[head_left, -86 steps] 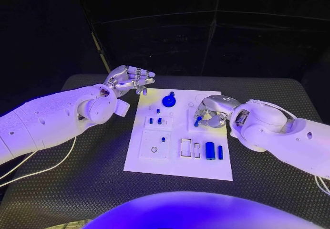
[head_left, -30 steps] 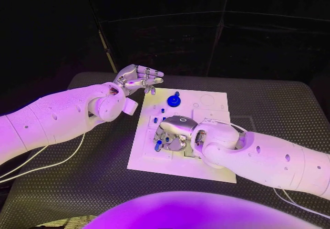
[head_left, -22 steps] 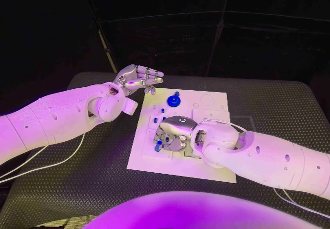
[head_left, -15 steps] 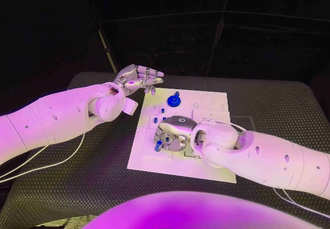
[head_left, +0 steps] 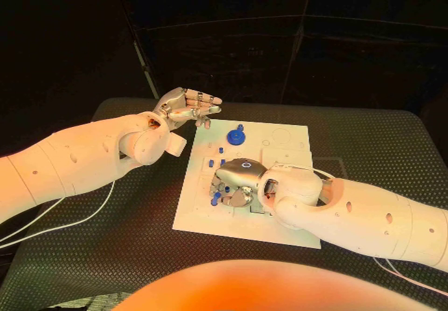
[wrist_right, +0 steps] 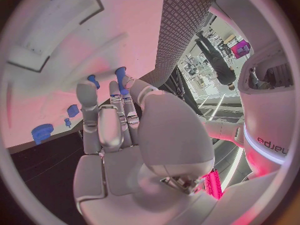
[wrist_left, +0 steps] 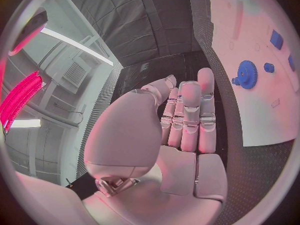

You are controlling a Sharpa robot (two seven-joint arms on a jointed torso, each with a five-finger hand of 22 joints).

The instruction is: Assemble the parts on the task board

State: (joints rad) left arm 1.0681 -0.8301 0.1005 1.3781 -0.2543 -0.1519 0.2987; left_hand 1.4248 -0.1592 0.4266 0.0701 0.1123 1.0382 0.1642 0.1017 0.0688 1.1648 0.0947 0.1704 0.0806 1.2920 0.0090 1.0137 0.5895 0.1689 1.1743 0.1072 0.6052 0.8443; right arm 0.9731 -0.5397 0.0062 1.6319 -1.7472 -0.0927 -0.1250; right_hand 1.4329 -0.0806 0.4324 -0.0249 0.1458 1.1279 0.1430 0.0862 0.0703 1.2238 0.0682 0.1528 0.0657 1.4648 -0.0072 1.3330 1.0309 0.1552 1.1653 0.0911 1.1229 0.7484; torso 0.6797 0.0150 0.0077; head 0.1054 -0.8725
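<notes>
Right hand point(head_left: 239, 180) sits low over the middle of the white board point(head_left: 289, 139), fingers curled down, pinching a small blue peg point(head_left: 217, 195) at its fingertips. My read: it holds the peg upright so it can drop into a socket on the board's left half, around 9 o'clock from board centre. In the right wrist view the peg point(wrist_right: 120, 76) pokes out past the fingertips point(wrist_right: 116, 92), so the grip is at the tips, not the palm. Forearm comes in from 4 o'clock, wrist bent down.

Left hand point(head_left: 187, 105) hangs off the board's far-left corner, about 11 o'clock, above the tabletop point(head_left: 373, 139), fingers curled in, nothing in it; the left wrist view point(wrist_left: 181, 120) shows the fingers folded together and empty. Probably parked there to stay out of the way.

Other parts: blue gear point(head_left: 236, 137) at 12 o'clock on the board, seated on its post; two small blue pieces point(head_left: 217, 162) just left of the right hand. Gear also shows in the left wrist view point(wrist_left: 247, 74).

Peg not yet seated, as far as I can judge; the socket itself is hidden under the fingers.
</notes>
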